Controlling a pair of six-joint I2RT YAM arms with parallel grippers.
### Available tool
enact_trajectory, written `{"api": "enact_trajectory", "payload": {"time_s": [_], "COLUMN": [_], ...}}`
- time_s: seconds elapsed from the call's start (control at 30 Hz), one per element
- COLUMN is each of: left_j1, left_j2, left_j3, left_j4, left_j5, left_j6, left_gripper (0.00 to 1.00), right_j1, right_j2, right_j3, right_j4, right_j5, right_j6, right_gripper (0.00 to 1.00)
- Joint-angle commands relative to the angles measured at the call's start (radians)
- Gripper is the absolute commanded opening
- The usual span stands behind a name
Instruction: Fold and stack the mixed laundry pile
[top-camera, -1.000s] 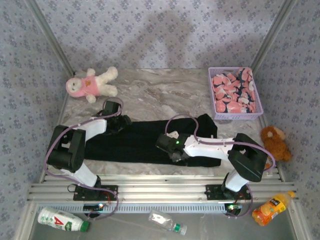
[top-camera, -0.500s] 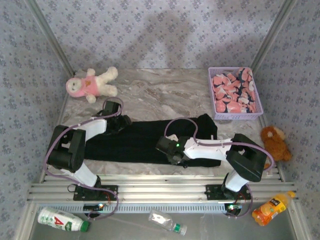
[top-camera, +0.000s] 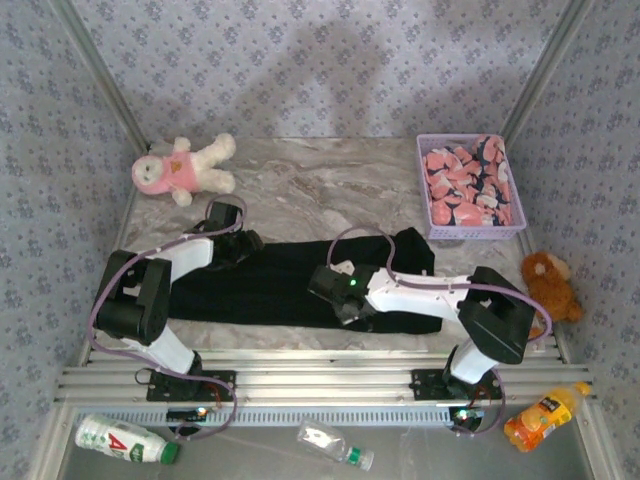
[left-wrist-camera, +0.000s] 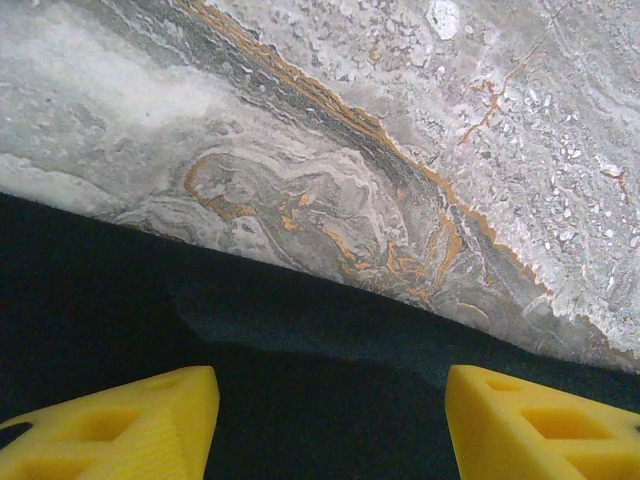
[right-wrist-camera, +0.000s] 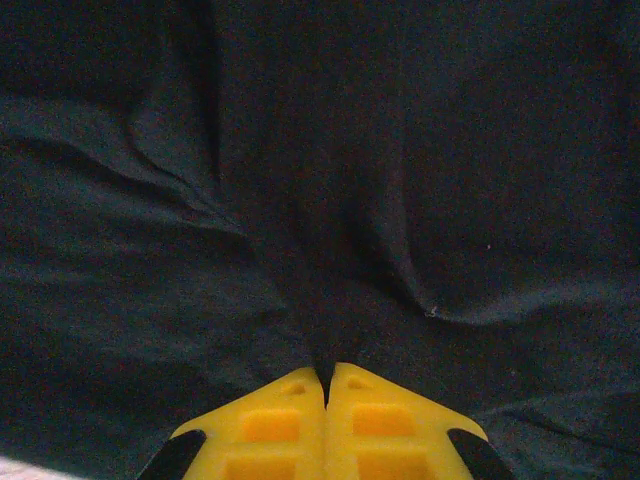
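right claw (right-wrist-camera: 326, 378) newly closed, pinching black t-shirt (right-wrist-camera: 300, 180), left claw (left-wrist-camera: 330, 415) spread

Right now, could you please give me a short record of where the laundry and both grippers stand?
black T-shirt: laid out in a long band across the table
pink garment: inside the lavender basket, far right
left gripper: open, over the shirt's far edge
right gripper: shut, pinching shirt cloth, folds converging at its tips
plush toy: far left, apart from the shirt
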Motion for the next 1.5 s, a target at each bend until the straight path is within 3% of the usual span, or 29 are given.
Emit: {"api": "enact_trajectory", "payload": {"time_s": [0.0,0.13,0.23,0.3,0.37,0.47,0.63,0.83,1.07,1.2,1.37,1.47], "left_j1": [0.006,0.006,0.006,0.006,0.006,0.01,0.012,0.012,0.043,0.073,0.031,-0.014], "left_j2": [0.002,0.009,0.015,0.012,0.008,0.006,-0.03,-0.08,-0.033,-0.039,-0.099,-0.089], "left_j3": [-0.015,-0.015,-0.013,-0.015,-0.015,-0.014,0.007,-0.005,-0.084,-0.09,-0.02,0.023], "left_j4": [-0.006,0.004,0.009,0.007,0.001,-0.008,-0.044,-0.109,-0.101,-0.087,-0.078,-0.042], "left_j5": [-0.024,-0.023,-0.015,-0.015,-0.02,-0.024,-0.018,-0.021,-0.119,-0.083,-0.029,0.005], "left_j6": [-0.003,-0.007,-0.01,-0.009,-0.002,0.004,0.039,0.097,0.083,0.068,0.083,0.079], "left_gripper": [0.63,0.63,0.63,0.63,0.63,0.63,0.63,0.53,0.52,0.52,0.53,0.43], "right_j1": [0.006,0.01,0.012,0.01,0.001,-0.041,-0.175,-0.321,-0.426,-0.469,-0.576,-0.664], "right_j2": [-0.026,0.013,0.056,0.073,0.064,0.021,-0.029,0.04,0.081,-0.011,-0.101,-0.113], "right_j3": [0.057,0.061,0.084,0.1,0.11,0.102,0.061,0.011,-0.044,-0.047,-0.041,-0.054], "right_j4": [-0.072,0.032,0.059,0.041,0.025,0.031,0.087,0.135,0.196,0.182,0.174,0.226], "right_j5": [-0.091,-0.249,-0.3,-0.315,-0.297,-0.281,-0.199,-0.134,-0.119,-0.083,-0.032,-0.066], "right_j6": [0.01,0.043,0.044,0.043,0.035,0.027,0.011,0.085,0.13,0.062,-0.052,-0.099], "right_gripper": [0.0,0.0,0.02,0.21,0.23,0.33,0.33,0.33,0.33,0.34,0.37,0.39]}}
